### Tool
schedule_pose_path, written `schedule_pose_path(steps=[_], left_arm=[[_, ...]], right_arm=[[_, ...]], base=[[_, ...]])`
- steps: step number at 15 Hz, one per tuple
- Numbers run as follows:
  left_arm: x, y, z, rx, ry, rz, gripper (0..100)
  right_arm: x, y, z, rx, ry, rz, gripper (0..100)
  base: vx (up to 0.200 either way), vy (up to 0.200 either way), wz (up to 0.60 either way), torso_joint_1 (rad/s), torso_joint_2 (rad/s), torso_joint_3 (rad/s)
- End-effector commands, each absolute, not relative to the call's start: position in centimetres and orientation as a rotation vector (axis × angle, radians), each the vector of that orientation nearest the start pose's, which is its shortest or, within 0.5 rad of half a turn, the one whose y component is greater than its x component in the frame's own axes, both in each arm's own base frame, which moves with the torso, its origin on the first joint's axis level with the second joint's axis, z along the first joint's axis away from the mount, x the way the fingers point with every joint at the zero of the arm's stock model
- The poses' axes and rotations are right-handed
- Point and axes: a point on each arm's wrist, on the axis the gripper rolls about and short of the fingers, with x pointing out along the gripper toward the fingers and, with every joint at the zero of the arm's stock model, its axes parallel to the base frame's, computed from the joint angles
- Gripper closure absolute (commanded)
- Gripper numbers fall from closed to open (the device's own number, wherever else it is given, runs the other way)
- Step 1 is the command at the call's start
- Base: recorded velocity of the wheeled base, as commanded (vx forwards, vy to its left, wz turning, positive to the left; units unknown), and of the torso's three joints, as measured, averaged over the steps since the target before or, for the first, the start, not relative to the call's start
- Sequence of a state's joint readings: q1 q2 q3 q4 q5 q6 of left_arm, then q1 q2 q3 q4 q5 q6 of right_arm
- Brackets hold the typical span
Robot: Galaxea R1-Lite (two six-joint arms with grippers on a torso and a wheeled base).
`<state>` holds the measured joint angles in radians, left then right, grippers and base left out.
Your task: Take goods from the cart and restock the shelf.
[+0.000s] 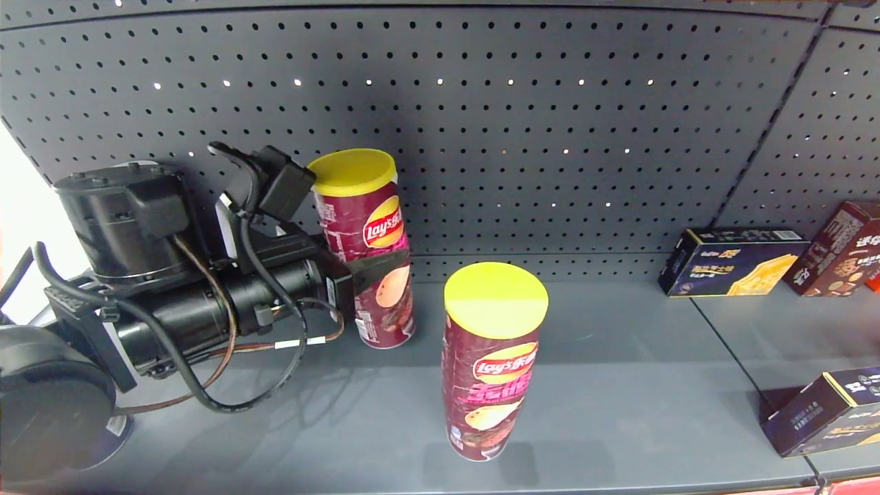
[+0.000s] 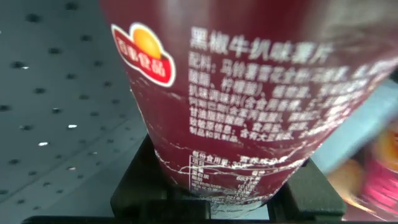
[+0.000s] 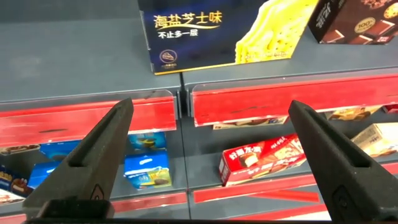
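We find the held can (image 1: 364,220), a maroon chip tube with a yellow lid, at the back left of the shelf (image 1: 619,385), close against the pegboard back panel (image 1: 550,137) and leaning slightly. We cannot tell whether its base rests on the shelf board. The left gripper (image 1: 375,275) is clamped across the can's lower half from the left. The left wrist view confirms this, with the tube's printed wall (image 2: 236,106) seated between the black fingers (image 2: 311,193). A second can (image 1: 491,371) of the same kind stands upright and free, nearer the shelf's front edge and to the right of the held one, apart from it. Further right, a dark blue box (image 1: 735,265) lies against the back panel, with a brown box (image 1: 842,247) beside it. The right gripper (image 3: 210,106) is spread wide with nothing between its fingers, facing red price rails (image 3: 249,99) and lower shelves of packaged goods (image 3: 261,158).
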<state>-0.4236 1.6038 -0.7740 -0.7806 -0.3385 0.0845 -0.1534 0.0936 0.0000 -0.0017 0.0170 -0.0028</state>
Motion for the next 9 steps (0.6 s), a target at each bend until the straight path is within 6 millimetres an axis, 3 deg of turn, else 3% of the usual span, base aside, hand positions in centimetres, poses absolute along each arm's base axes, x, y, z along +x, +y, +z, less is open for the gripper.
schedule_pose_path(steps=[1, 9], left_arm=[[26.9, -12.8, 21.2, 0.084, 0.032, -0.763, 100], [30.3, -14.5, 20.0, 0.142, 0.047, -0.916, 100]], right_arm=[[-1.5, 0.3, 7.7, 0.005, 0.094, -0.136, 0], [-1.5, 0.3, 7.7, 0.005, 0.094, -0.136, 0]], base=[[0.000, 0.000, 0.00, 0.000, 0.00, 0.000], [0.000, 0.000, 0.00, 0.000, 0.00, 0.000]])
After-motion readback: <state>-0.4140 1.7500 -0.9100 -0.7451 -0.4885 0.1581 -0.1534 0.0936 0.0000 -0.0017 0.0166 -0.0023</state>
